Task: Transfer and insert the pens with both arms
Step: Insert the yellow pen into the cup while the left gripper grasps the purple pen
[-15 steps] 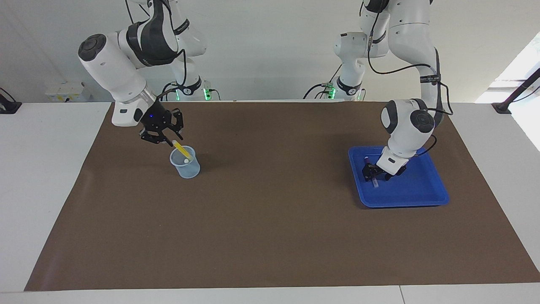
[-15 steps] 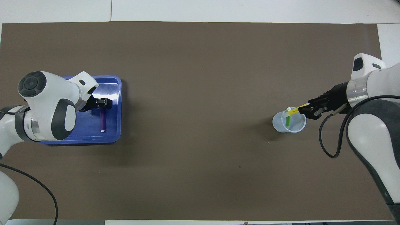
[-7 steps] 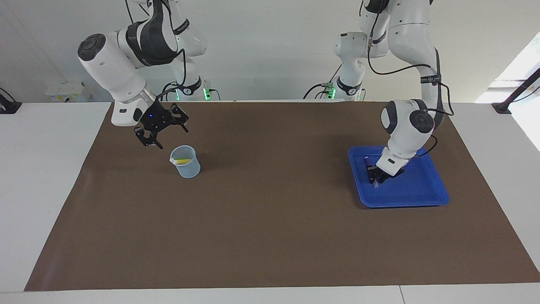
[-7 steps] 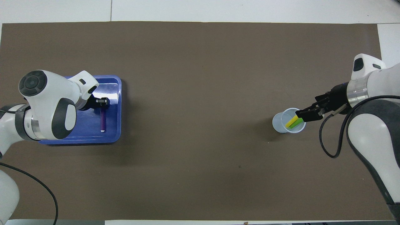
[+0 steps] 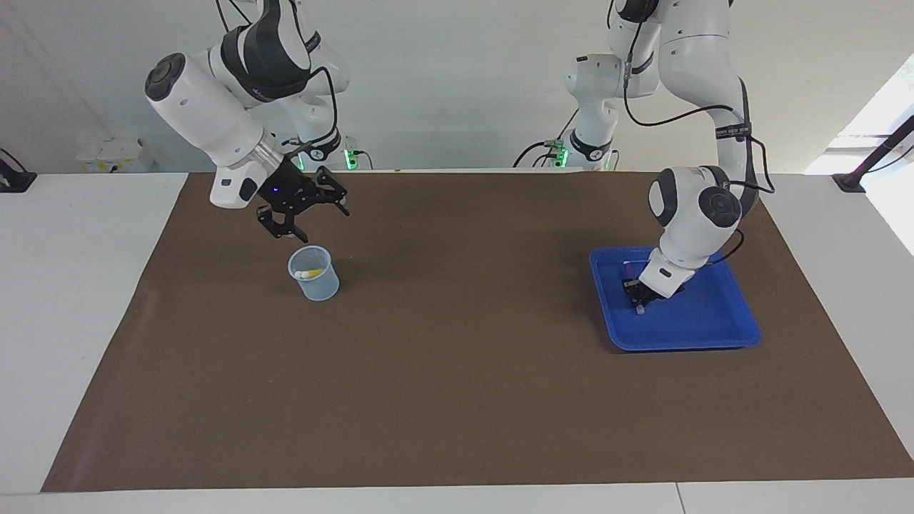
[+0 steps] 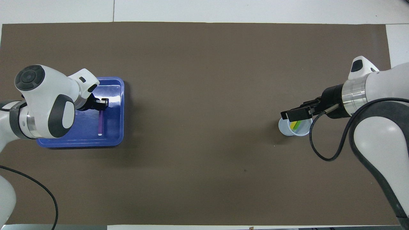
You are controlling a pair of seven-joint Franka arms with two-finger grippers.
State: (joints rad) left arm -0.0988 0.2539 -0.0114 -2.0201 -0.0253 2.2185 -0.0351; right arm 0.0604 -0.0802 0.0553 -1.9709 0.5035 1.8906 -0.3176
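A purple pen [image 6: 100, 123] lies in the blue tray [image 6: 111, 140] at the left arm's end of the table. My left gripper [image 6: 101, 103] is down in the tray, shut on the purple pen [image 5: 626, 267] at the end farther from the robots; the pen's pale end [image 5: 640, 310] sticks out below the gripper [image 5: 638, 293]. The yellow pen [image 6: 293, 124] and green pen [image 6: 299, 125] lean inside the clear cup [image 6: 295, 128]. My right gripper [image 5: 319, 223] hangs open and empty just above the cup [image 5: 314, 278].
A brown mat [image 5: 457, 400] covers most of the white table. Two slimmer white arms with green-lit bases [image 5: 325, 150] [image 5: 589, 146] stand at the robots' edge. Black fixtures [image 5: 14, 178] [image 5: 850, 182] sit at the table's ends.
My right gripper opened, dropped the yellow pen into the cup, then lifted and swung over the cup. My left gripper closed on the purple pen, which shifted slightly in the tray.
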